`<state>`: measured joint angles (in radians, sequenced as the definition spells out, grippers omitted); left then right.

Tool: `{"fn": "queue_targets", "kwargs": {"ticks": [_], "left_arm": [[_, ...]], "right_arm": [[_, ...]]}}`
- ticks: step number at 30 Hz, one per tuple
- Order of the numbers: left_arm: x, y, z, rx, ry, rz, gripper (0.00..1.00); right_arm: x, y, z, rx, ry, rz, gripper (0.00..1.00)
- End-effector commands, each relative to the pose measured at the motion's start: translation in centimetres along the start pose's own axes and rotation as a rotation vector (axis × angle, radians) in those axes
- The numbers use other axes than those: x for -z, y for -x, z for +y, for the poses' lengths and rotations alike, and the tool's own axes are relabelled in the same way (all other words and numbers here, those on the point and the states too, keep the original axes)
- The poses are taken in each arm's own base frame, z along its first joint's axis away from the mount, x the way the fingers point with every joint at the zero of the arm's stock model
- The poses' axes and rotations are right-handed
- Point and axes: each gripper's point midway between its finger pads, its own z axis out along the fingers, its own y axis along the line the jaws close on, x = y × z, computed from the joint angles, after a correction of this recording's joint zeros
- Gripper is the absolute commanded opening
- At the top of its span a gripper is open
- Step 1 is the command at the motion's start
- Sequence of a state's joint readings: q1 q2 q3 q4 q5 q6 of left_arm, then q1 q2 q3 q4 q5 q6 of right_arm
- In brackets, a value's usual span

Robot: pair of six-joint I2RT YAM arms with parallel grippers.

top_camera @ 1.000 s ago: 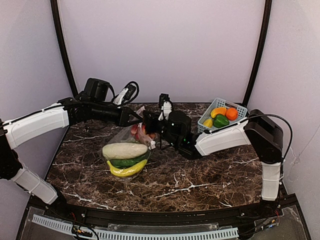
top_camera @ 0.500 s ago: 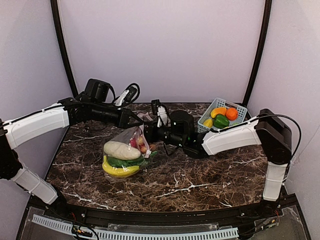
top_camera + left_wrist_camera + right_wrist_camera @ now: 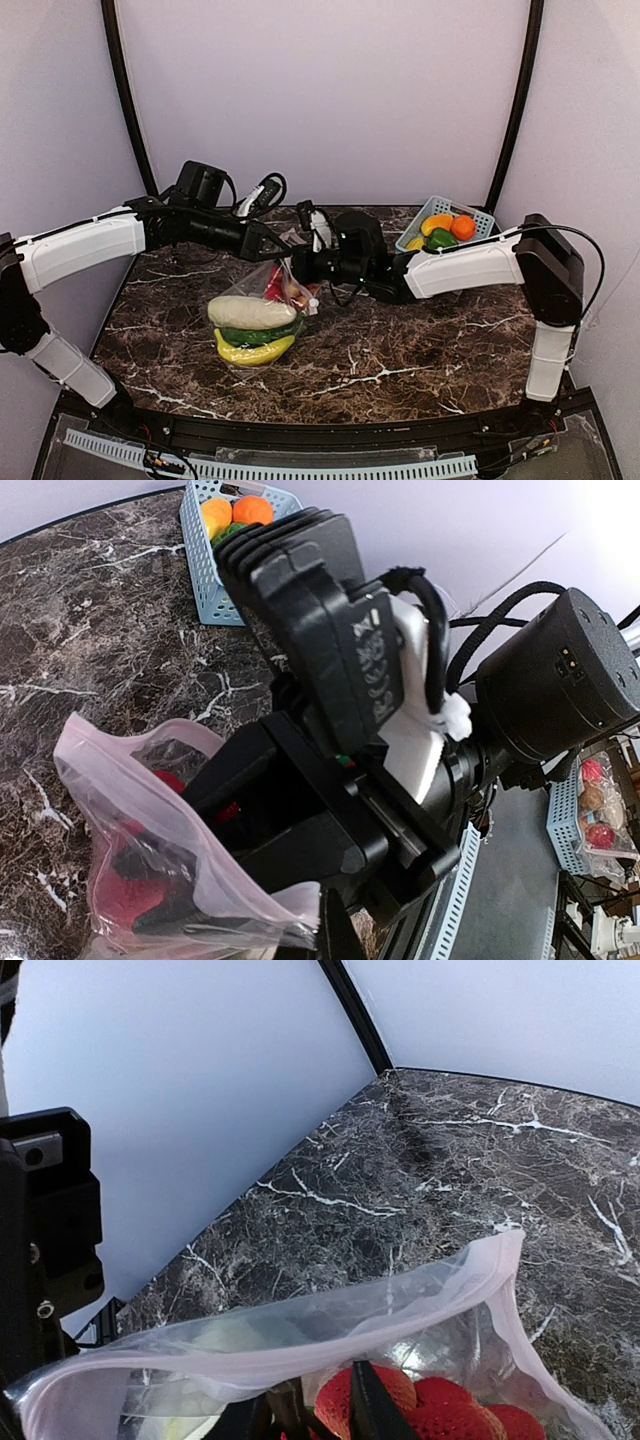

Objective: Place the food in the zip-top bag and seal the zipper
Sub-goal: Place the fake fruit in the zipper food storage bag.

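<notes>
- Top external: left end effector [image 3: 270, 247] is pinched shut on the zip-top bag [image 3: 283, 283], lifting its mouth so the food [image 3: 250, 312] stays inside.
- Right end effector [image 3: 302, 264] has its fingers inside the open bag, at the red food. Gripping or not? Can't tell.

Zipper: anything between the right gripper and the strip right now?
Nothing visible. The right wrist view shows red food, not the zipper, just ahead of the right gripper. The left gripper holds the zip-top bag further along its mouth, off to one side.
</notes>
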<state>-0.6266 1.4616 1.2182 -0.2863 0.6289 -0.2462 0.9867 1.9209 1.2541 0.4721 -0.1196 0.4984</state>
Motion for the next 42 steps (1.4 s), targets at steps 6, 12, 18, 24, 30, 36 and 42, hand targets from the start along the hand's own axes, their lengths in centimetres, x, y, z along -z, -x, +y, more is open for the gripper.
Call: {"fn": "queue_targets", "kwargs": {"ticks": [6,12,18,24,30,36,42], "left_arm": [[1.2,3.4,-1.2,-0.101,0.01,-0.112,0.01],[1.2,3.3,-0.7,-0.098,0.035,-0.106,0.01],[1.0,3.2,-0.7,-0.092,0.031,-0.103,0.01],[0.9,3.1,-0.8,-0.089,0.021,-0.102,0.01],[0.7,3.0,-0.8,-0.083,0.01,-0.098,0.01],[0.5,2.9,-0.6,-0.078,0.009,-0.092,0.01],[0.5,2.8,-0.4,-0.079,0.019,-0.092,0.01]], "right_arm": [[2.9,0.3,0.6,0.016,-0.028,0.037,0.44],[5.8,0.8,0.8,0.032,-0.058,0.034,0.52],[8.5,0.6,-0.3,0.025,-0.139,0.037,0.61],[11.1,1.4,-3.4,-0.026,-0.295,0.023,0.66],[11.4,0.9,-6.4,-0.126,-0.316,0.121,0.56],[9.9,-0.6,-8.2,-0.2,-0.27,0.231,0.44],[8.4,-0.1,-8.5,-0.217,-0.222,0.248,0.37]]}}
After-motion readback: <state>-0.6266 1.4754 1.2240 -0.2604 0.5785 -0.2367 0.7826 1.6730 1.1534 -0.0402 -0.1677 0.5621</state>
